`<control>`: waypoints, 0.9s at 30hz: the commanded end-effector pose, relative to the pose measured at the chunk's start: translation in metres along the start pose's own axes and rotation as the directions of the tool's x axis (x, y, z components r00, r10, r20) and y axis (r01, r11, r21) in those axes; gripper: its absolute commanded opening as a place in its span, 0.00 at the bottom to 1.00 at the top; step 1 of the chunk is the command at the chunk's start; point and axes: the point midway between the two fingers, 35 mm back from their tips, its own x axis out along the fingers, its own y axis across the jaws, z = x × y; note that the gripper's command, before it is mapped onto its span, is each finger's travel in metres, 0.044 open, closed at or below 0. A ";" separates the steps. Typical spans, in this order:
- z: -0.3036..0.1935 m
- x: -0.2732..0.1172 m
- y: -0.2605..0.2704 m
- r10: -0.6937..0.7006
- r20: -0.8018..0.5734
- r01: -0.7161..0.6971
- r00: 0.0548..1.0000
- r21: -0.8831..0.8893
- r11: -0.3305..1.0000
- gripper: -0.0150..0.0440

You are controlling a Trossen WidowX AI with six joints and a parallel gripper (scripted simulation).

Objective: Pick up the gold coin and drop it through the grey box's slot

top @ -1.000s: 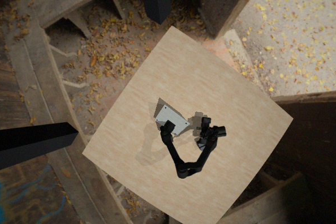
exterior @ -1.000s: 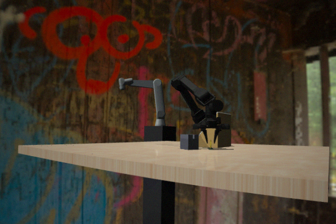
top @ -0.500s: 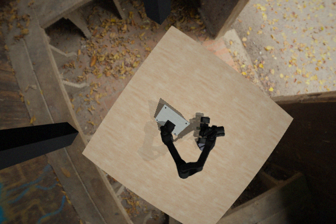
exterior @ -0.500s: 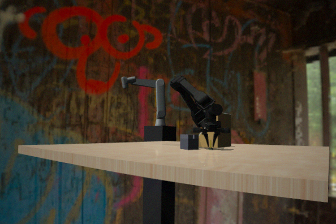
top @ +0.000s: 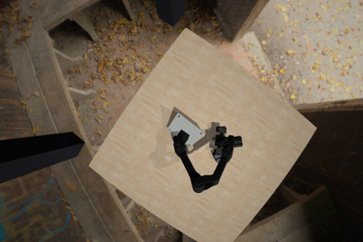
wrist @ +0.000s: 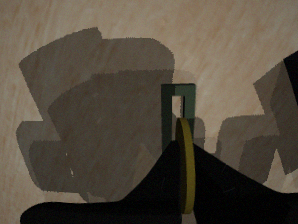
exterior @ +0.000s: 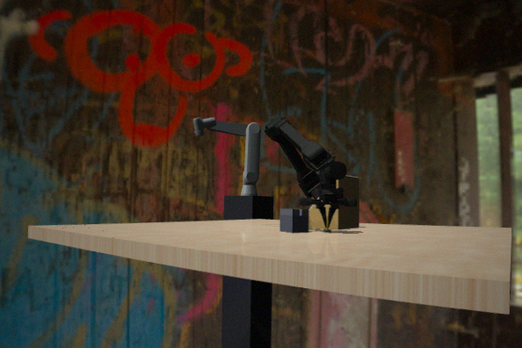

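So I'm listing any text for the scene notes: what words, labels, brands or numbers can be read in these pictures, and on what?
Small grey box: no readable label.
Thin gold coin, gripped by the black gripper: no marking shows.
Dark-green holder: none.
Pale wooden table: none.
Graffiti wall: red painted loops and scrawls, too blurred to read as letters or numbers.

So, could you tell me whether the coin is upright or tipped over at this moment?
Upright. In the wrist view the coin shows edge-on as a thin vertical gold strip, pinched between the gripper fingers, its far end at the green holder.
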 end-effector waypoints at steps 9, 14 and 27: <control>0.005 -0.026 0.001 0.007 0.007 -0.007 1.000 0.005 1.000 0.25; 0.006 -0.038 0.001 0.008 0.008 -0.008 1.000 0.005 1.000 0.25; 0.004 -0.071 0.001 0.008 0.007 -0.008 1.000 0.005 1.000 0.25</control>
